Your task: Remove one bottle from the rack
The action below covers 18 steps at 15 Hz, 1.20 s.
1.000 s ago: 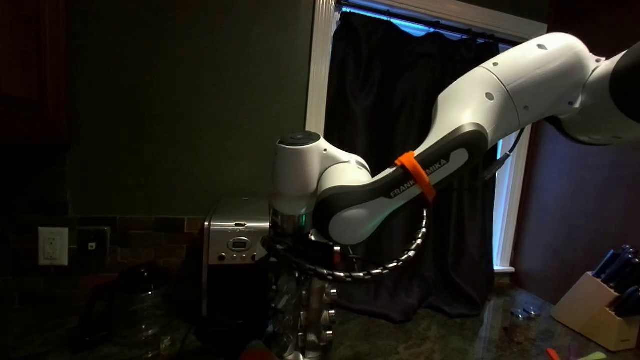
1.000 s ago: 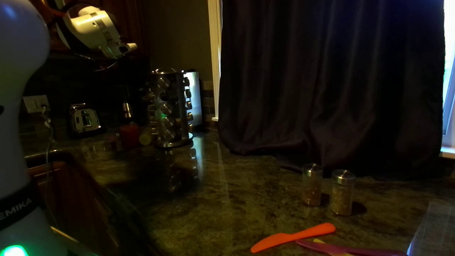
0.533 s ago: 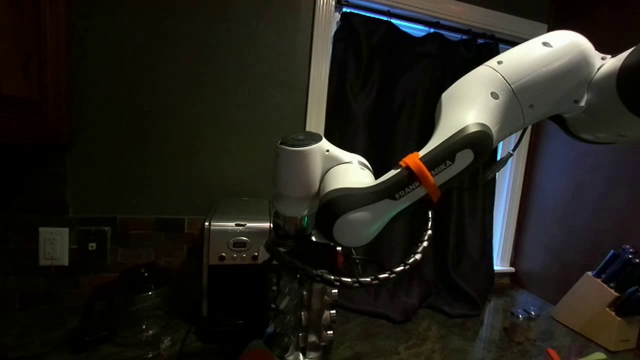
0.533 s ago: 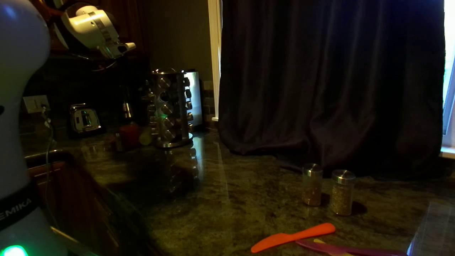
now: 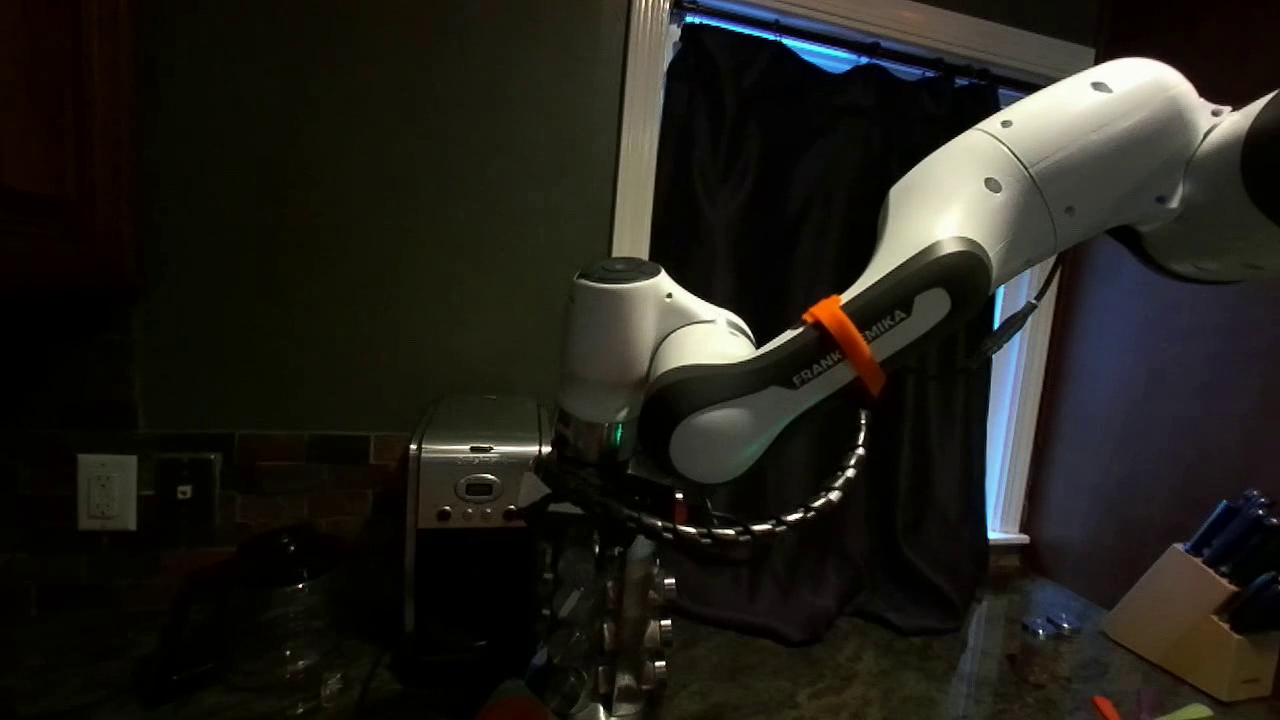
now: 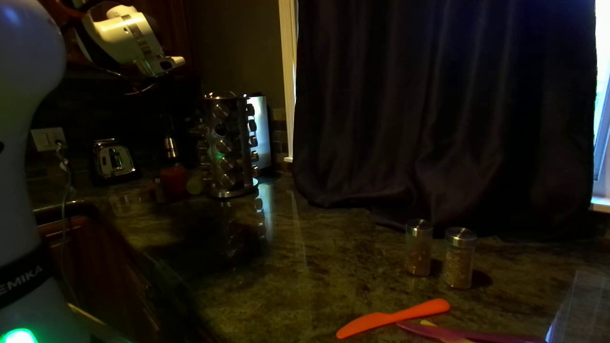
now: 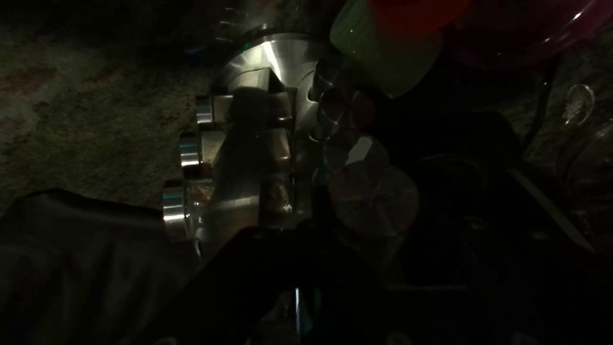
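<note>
The rack (image 5: pixel 605 640) is a round steel stand with tiers of clear silver-capped bottles lying sideways. It stands on the counter in both exterior views (image 6: pixel 244 143). The wrist view looks down along the rack (image 7: pixel 304 143), with bottles in a left column (image 7: pixel 210 148). A bottle with a large dim cap (image 7: pixel 373 199) shows nearest, on the right side. My gripper (image 7: pixel 376 242) is a dark shape at that bottle, beside the rack. Its fingers are too dark to tell whether they are open or shut on it. In the exterior views the fingers are lost in shadow.
A steel coffee maker (image 5: pixel 480 470) stands close to the rack. A toaster (image 6: pixel 114 159), two jars (image 6: pixel 419 250) (image 6: pixel 460 259) and plastic knives (image 6: pixel 393 318) lie on the counter. A knife block (image 5: pixel 1190 620) is at right. Green and red items (image 7: pixel 388 57) sit near the rack's base.
The arm and hand have shifted a little to the right and slightly up in an exterior view. The rack and counter items look unmoved.
</note>
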Each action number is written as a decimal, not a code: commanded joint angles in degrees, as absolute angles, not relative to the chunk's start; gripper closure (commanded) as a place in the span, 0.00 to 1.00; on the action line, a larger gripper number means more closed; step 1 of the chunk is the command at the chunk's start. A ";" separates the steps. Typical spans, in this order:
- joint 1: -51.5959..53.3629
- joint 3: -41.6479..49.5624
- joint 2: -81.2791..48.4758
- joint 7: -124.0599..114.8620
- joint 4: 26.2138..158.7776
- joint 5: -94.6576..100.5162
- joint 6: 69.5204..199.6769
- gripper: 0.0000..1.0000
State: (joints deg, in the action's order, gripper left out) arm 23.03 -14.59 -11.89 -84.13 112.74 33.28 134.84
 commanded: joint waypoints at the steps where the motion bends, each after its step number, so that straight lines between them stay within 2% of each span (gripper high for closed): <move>1: 22.23 -15.04 -8.38 -81.84 114.36 26.94 137.99 0.76; 18: 20.58 -15.59 -5.21 -70.34 116.51 11.66 141.28 0.76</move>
State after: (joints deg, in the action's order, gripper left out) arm 20.49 -14.29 -9.52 -74.33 115.23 16.41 139.55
